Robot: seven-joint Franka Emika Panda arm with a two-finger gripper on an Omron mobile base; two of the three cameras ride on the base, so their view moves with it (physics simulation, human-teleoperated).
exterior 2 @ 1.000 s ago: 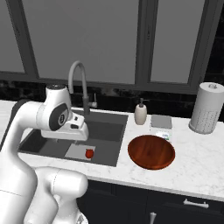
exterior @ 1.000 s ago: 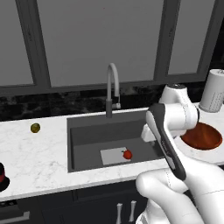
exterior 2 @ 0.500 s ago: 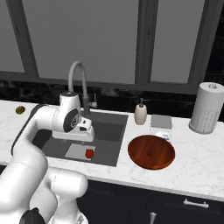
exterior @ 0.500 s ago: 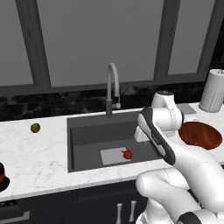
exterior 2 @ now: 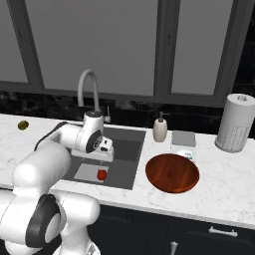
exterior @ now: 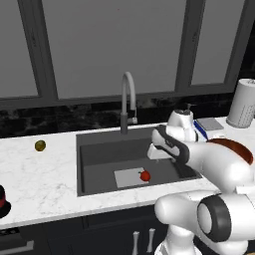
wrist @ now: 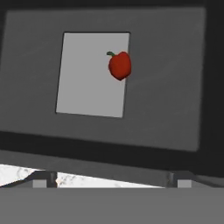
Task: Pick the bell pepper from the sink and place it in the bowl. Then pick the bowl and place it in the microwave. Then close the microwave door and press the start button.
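- Jaws of the gripper [exterior 2: 105,149] were spread wide and held nothing; in the hand view both finger tips [wrist: 43,180] stood far apart at the bottom edge
- In the right base view the gripper hung over the sink [exterior 2: 127,149], a little left of the frame's centre, above the bell pepper [exterior 2: 101,174]
- In the left base view the hand was at the centre right, over the right half of the sink [exterior: 99,154]
- Bell pepper [exterior: 145,175] lay on the sink floor, at the right edge of the pale rectangle [exterior: 128,177]; in the hand view it [wrist: 120,65] sat in the upper middle, on the right border of the rectangle [wrist: 92,72], with its green stem pointing to the upper left
- Bowl [exterior 2: 172,173] stood empty on the counter [exterior 2: 219,184], just right of the sink, in the centre right of the right base view
- Faucet [exterior: 127,102] rose behind the sink in the centre of the left base view
- Olive-green ball [exterior: 40,145] lay on the counter at the left, well apart from the sink
- Soap bottle [exterior 2: 160,129] and paper towel roll [exterior 2: 235,123] stood behind the bowl, toward the right
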